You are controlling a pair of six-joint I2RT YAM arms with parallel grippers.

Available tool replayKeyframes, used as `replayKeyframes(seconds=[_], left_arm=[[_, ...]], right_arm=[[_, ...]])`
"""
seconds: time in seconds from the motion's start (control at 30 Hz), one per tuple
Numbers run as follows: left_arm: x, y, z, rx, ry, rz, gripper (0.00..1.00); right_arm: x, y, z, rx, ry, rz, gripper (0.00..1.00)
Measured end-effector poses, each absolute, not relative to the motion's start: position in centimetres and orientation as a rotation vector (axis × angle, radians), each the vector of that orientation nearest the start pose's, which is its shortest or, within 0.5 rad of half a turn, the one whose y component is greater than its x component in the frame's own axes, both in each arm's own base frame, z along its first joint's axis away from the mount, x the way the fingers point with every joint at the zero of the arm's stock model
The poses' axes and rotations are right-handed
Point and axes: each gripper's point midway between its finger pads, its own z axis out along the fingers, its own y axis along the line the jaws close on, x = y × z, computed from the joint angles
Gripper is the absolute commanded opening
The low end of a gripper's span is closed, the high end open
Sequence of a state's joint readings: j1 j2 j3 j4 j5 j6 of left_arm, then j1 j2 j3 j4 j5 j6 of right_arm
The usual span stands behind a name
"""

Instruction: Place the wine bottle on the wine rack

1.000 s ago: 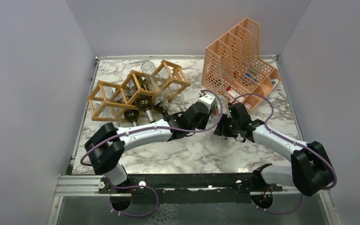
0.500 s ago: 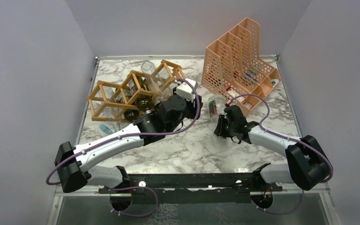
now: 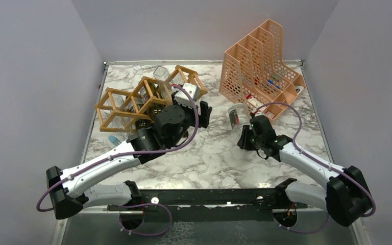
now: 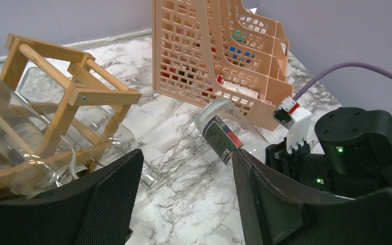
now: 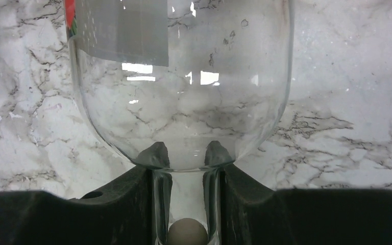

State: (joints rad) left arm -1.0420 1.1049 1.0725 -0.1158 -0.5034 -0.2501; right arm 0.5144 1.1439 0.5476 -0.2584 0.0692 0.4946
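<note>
The wine bottle [image 3: 235,116] is clear glass with a dark label and lies on the marble right of centre, in front of the file holder. My right gripper [image 3: 245,136] is shut on its neck. In the right wrist view the neck sits between both fingers [image 5: 132,204], with the bottle [image 5: 184,87] swelling out ahead of them. The wine rack [image 3: 132,99], of light wooden sticks, stands at the back left with several bottles in its cells. My left gripper [image 3: 202,110] hangs open and empty by the rack's right end. Its wrist view shows the rack [image 4: 76,92] and the wine bottle [image 4: 222,135].
A peach mesh file holder [image 3: 260,61] stands at the back right, close behind the bottle, also in the left wrist view as the file holder [image 4: 219,56]. A small blue-tipped object [image 3: 115,139] lies in front of the rack. Grey walls enclose the table.
My left arm has swung from the table's middle back toward the rack's right end, and its gripper has opened. My right gripper has shut on the bottle's neck.
</note>
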Motion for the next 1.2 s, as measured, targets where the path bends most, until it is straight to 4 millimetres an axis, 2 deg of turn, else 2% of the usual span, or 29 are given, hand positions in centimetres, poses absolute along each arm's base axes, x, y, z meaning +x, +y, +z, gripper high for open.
replayKeyframes(seconds=[0.27,0.5,0.57,0.7,0.9,1.0,1.17,1.2], left_arm=[[25.0,-26.4,34.2,0.267,1.669,-0.506,0.73],[25.0,-24.5,35.0,0.253,1.652,-0.435,0.75],[25.0,-23.7,35.9,0.237,1.634,-0.418,0.75],[24.7,-21.6,39.3,0.176,1.566,-0.412,0.76],[23.4,-17.8,44.3,0.067,1.457,-0.441,0.77],[22.9,-16.2,45.5,0.027,1.428,-0.438,0.77],[22.3,-14.2,47.4,-0.022,1.392,-0.431,0.78],[22.2,-13.8,47.7,-0.032,1.385,-0.430,0.78]], right_arm=[[23.8,14.5,8.2,-0.010,2.422,0.392,0.01],[24.5,15.2,12.7,-0.031,2.327,0.456,0.01],[24.9,15.7,14.3,-0.041,2.296,0.485,0.01],[25.8,17.2,18.3,-0.078,2.213,0.563,0.01],[27.0,21.6,24.1,-0.176,2.104,0.670,0.01],[27.1,25.3,25.8,-0.257,2.075,0.724,0.01],[26.9,32.1,27.3,-0.378,2.053,0.776,0.01],[27.2,33.5,28.9,-0.384,2.017,0.794,0.01]])
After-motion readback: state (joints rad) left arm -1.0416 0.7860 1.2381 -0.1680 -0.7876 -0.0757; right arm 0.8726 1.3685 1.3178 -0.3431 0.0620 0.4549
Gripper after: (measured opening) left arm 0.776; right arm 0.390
